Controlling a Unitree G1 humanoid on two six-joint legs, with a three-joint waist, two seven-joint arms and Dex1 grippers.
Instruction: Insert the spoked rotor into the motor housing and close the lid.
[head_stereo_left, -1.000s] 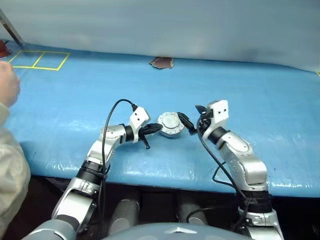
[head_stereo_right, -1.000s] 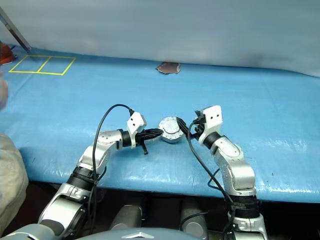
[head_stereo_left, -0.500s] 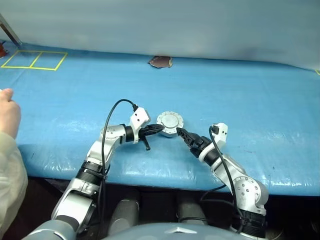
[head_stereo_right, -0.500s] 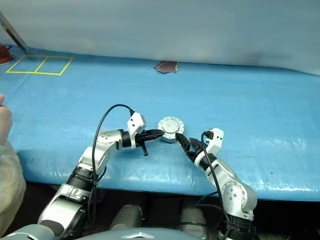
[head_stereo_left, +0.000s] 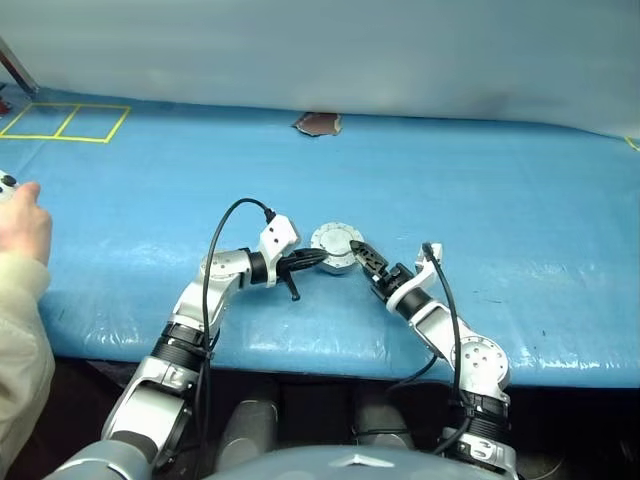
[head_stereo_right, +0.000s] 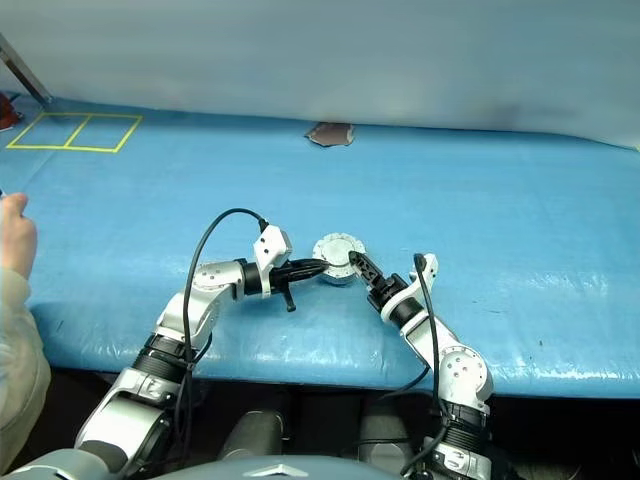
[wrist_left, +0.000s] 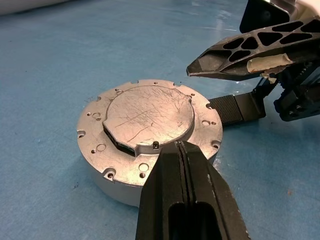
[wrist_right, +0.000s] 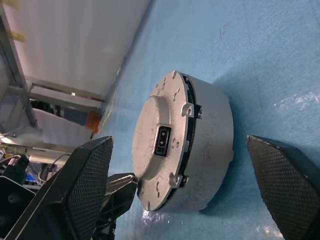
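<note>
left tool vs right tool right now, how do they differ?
The left tool is shut, its tips against the left side of the motor housing; the right tool is open, fingers straddling the housing's right side. The left reaches in from the left, the right from the lower right. Both have black fingers.

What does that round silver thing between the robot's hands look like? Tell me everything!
The motor housing is a squat, round puck of scratched silver metal, lying flat on the blue table cover. Its lid is shut on top: a raised disc with a small dark rectangular socket, ringed by little screw holes. The shut left gripper touches its rim. The right gripper stands open around it, one finger above, one beside.
</note>
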